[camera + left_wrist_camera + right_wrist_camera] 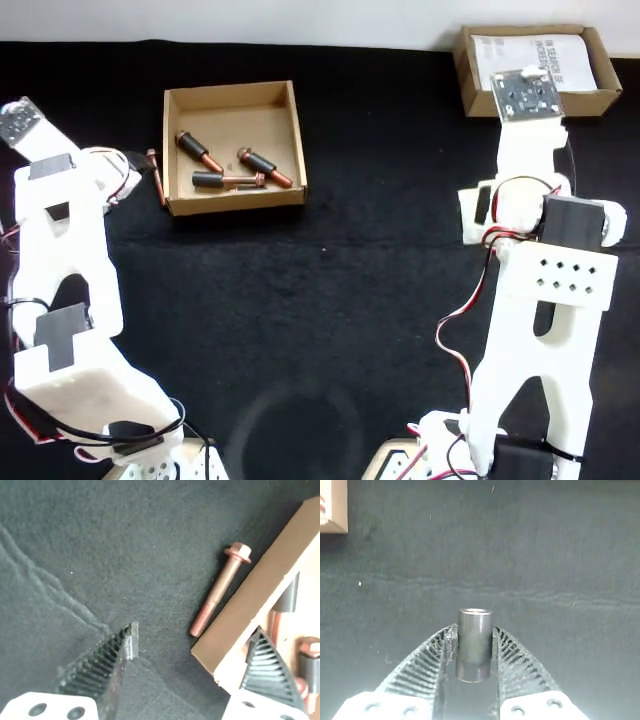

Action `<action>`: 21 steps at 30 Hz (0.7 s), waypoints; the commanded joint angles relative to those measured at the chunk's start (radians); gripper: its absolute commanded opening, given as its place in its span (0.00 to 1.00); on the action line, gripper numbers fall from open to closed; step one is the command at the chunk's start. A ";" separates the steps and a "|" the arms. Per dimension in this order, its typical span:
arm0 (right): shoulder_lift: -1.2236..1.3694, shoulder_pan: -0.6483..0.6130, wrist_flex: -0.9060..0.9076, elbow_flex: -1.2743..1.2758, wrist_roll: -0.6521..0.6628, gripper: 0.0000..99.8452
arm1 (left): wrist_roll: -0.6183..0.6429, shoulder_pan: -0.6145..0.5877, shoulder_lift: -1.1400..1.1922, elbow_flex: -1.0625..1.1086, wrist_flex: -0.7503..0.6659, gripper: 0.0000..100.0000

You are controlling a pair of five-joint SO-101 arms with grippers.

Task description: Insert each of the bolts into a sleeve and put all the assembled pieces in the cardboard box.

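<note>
Since three assembled pieces [228, 180] already lie in the box [232, 198], the last pairing is in hand. One bolt [220, 587] lies on the worktop [330, 300] just outside the box wall. The left gripper [194, 632] is wide open, straddling that wall. The right gripper [474, 630] is clamped on a sleeve [475, 645]. Next, I'd say: grasp the bolt and line it up with the sleeve bore.

Robotics lab: two arms [62, 255] at black table [330, 300]

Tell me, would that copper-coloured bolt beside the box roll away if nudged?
Probably a little: the bolt has a round shank, though its flanged hex head would likely swing it in an arc. The cardboard box wall beside it should stop it. It looks like stiff metal, likely heavy for its size.
</note>
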 commanded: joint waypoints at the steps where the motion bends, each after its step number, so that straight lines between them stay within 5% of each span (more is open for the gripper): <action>1: -0.012 0.027 -0.050 -0.044 0.011 0.01 | -0.038 0.035 -0.044 -0.004 -0.052 0.34; 14: -0.010 0.165 -0.064 0.007 0.054 0.01 | -0.183 0.051 0.228 -0.242 -0.133 0.34; 21: -0.010 0.176 -0.061 0.027 0.054 0.01 | -0.178 0.036 0.315 -0.559 0.120 0.29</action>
